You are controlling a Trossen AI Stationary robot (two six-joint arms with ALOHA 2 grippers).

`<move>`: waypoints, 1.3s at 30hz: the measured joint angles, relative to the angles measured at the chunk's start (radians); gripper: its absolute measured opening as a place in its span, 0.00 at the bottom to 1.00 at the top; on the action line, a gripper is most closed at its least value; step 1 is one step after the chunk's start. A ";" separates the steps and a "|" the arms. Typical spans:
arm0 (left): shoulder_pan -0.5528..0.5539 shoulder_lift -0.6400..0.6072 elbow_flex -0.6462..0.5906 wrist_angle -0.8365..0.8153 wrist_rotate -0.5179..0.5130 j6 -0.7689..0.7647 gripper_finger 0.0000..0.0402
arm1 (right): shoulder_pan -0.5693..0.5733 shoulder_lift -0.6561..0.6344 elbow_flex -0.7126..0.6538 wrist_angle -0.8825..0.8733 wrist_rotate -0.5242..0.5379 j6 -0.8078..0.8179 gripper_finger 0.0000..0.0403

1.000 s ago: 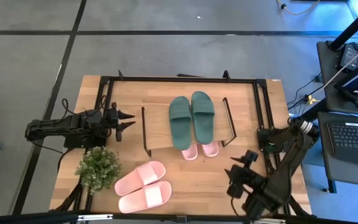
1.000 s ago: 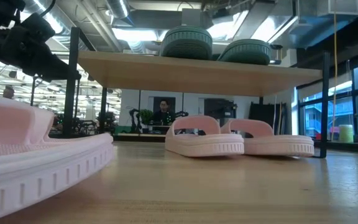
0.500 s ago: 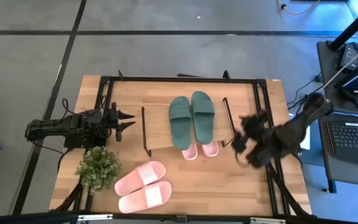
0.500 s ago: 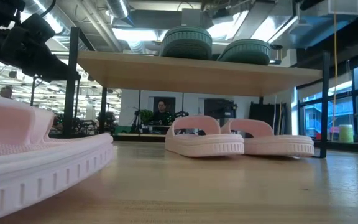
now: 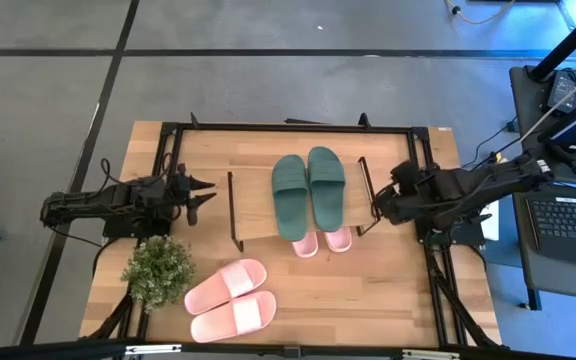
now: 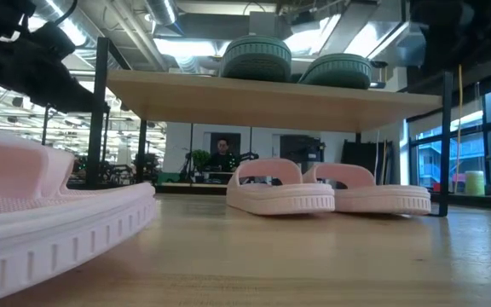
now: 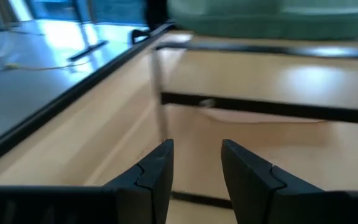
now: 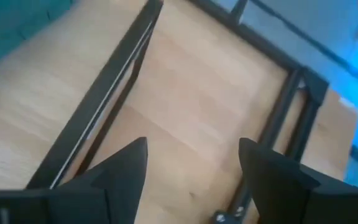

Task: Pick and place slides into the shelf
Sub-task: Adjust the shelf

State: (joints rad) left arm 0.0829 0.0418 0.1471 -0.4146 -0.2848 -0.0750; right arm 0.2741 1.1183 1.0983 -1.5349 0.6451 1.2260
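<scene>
One camera looked straight down on the whole table [image 5: 358, 290]. Another sat at tabletop height, close to a pink slide [image 6: 49, 213], facing the shelf [image 6: 262, 94]. Both wrist cameras looked past their fingers at that shelf.

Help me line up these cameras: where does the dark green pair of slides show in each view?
High view: dark green pair lies on the shelf top, picture centre.
Low view: the pair sits above the plank, upper centre.
Left wrist view: a blurred green shape along the upper edge, likely the pair.
Right wrist view: a blurred green slide in the upper left corner.
Shared landmark: the shelf's black wire legs.
</scene>
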 joint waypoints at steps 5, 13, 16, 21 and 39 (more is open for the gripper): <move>0.000 0.000 0.000 -0.032 -0.100 0.000 0.32 | -0.003 0.001 -0.062 0.106 -0.050 -0.005 0.63; 0.000 0.000 0.000 -0.032 -0.100 0.000 0.32 | -0.003 0.001 -0.073 0.281 -0.125 -0.087 0.63; 0.000 0.000 0.000 -0.033 -0.100 0.000 0.32 | -0.003 0.001 -0.073 0.350 -0.125 -0.135 0.63; 0.000 0.000 0.000 -0.033 -0.100 0.000 0.32 | -0.003 0.001 -0.073 0.431 -0.126 -0.196 0.63; 0.000 0.000 0.000 -0.033 -0.098 0.000 0.32 | -0.003 0.012 -0.072 0.494 0.008 -0.267 0.63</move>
State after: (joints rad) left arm 0.0830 0.0417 0.1471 -0.4481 -0.3828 -0.0753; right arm 0.2710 1.1301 1.0264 -1.0413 0.6527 0.9593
